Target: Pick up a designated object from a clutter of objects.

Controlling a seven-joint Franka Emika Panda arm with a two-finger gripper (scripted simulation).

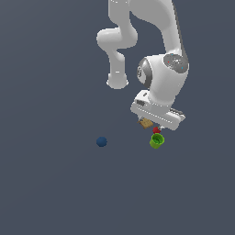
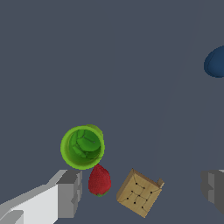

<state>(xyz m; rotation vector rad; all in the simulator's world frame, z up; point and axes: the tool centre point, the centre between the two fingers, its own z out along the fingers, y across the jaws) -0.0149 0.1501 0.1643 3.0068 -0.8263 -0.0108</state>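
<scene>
Now the arm point(image 1: 160, 59) hangs low over the little cluster, its white hand tilted down at the dark floor point(image 1: 55, 193). Look at the wrist view: the claw point(image 2: 142, 190) is spread wide, one grey finger point(image 2: 70, 192) on one side, the other finger point(image 2: 213, 188) far across on the opposite edge, nothing between them gripped.

And there's the red lump point(image 2: 99, 180), tiny, strawberry-shaped, sitting just beside that first finger, inside the open gap. It looks to be touching the green cup point(image 2: 82, 147), or very nearly. The cup stands upright, its mouth facing the camera. On the lump's other side lies the tan block point(image 2: 139, 193), flat, turned cornerwise, close to the lump but apart from it.

The blue ball point(image 2: 216, 62) is well off from the rest, cut by the frame's edge.

From the exterior view, the ball point(image 1: 101, 142) sits alone toward the exterior view's left. The cup point(image 1: 157, 141) peeks out below the hand, the red lump point(image 1: 156, 131) just above it, mostly visible, and the block point(image 1: 146, 123) shows under the hand's edge.
</scene>
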